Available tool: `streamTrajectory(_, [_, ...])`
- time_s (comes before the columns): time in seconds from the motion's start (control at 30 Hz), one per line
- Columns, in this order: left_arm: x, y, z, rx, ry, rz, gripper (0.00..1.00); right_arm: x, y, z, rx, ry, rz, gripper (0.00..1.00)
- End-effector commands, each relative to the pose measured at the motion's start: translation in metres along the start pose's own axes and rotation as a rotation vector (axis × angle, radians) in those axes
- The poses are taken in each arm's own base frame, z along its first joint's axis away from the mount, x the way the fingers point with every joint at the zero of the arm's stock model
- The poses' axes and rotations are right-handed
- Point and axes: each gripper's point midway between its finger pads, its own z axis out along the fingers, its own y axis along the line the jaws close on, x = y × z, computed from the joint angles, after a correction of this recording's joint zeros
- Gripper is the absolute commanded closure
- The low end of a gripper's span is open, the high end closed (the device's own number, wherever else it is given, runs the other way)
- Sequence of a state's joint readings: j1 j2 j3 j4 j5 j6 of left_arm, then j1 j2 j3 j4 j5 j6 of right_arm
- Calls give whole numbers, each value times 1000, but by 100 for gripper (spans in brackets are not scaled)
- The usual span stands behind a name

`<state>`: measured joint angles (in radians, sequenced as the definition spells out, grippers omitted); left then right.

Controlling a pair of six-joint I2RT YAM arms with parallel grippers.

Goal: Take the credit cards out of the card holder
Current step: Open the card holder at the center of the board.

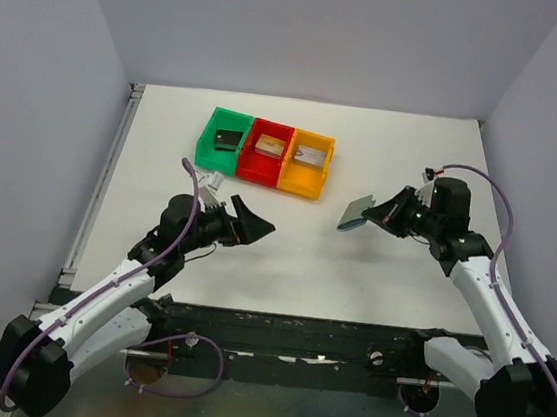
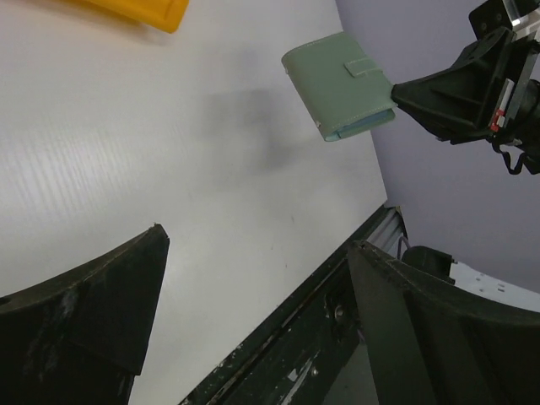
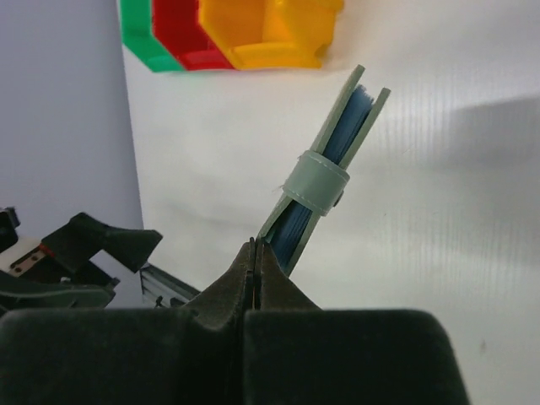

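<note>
My right gripper [image 1: 378,217] is shut on one corner of the card holder [image 1: 357,214], a grey-green wallet that hangs above the table right of centre. In the right wrist view the card holder [image 3: 333,169] stands edge-on, its tab closed around it, with blue inner pockets showing between the covers; the right gripper [image 3: 256,246] pinches its lower corner. The credit cards are hidden. My left gripper [image 1: 252,216] is open and empty, high over the table left of centre. The left wrist view shows the left gripper [image 2: 257,238] with wide jaws, and the card holder [image 2: 337,84] well beyond them.
Green [image 1: 224,137], red [image 1: 265,152] and orange [image 1: 307,163] bins stand in a row at the back centre, each with a small piece inside. A metal rail [image 1: 92,207] runs along the table's left edge. Grey walls enclose the table.
</note>
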<state>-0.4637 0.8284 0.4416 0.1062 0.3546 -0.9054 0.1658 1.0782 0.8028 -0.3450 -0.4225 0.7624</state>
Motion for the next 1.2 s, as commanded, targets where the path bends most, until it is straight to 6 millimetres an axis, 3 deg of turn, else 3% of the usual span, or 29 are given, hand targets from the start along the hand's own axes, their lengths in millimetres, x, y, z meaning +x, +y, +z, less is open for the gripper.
streamTrajectory(0.0, [-6,-29,3,111,-96,110,1,23,31,-24,-144,51,23,99])
streamTrajectory(0.2, [-2,-67,-3,269,-195,251,1,43,65,-51,-288,113,8,99])
streamTrajectory(0.4, [16,-78,14,289,-54,187,1,63,95,-61,-410,169,-109,99])
streamTrajectory(0.53, [22,-93,11,376,-71,203,1,70,109,-65,-484,199,-72,99])
streamTrajectory(0.8, [30,-118,-3,395,-234,596,1,76,132,-74,-515,276,-23,99])
streamTrajectory(1.17, [31,-130,12,205,-299,1092,1,74,138,-79,-420,294,-18,99])
